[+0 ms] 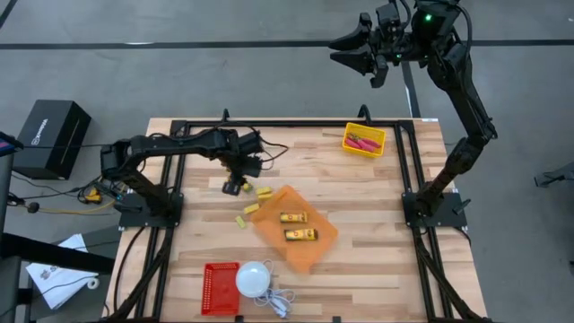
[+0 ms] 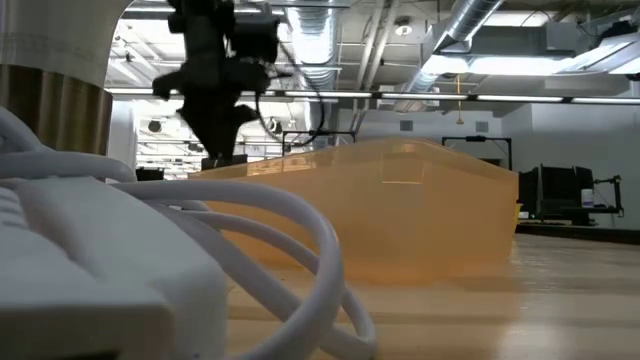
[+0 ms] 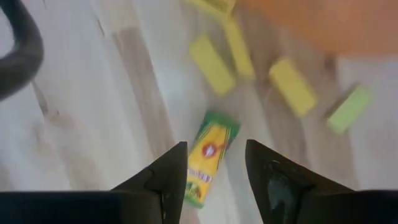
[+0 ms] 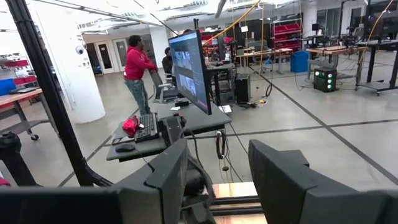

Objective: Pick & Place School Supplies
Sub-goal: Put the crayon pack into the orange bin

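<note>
A yellow-and-green packet (image 3: pixel 208 155) lies flat on the wooden table. My left gripper (image 3: pixel 216 165) (image 1: pixel 235 185) hangs open above it, pointing down, one finger on either side and clear of it. Several small yellow blocks (image 3: pixel 211 62) (image 1: pixel 252 208) lie on the table just past the packet. The orange tray (image 1: pixel 314 251) holds two more packets (image 1: pixel 293 217). Red-handled scissors (image 1: pixel 362 142) lie in the yellow bin (image 1: pixel 380 149) at the far right. My right gripper (image 1: pixel 360 50) (image 4: pixel 217 177) is raised high beyond the table's far edge, open and holding nothing.
A red bin (image 1: pixel 221 287) and a white dome (image 1: pixel 254 276) with its cord (image 2: pixel 300 240) sit near the front edge. A black frame (image 1: pixel 405 170) runs along the table's sides. Bare wood lies between the tray and the yellow bin.
</note>
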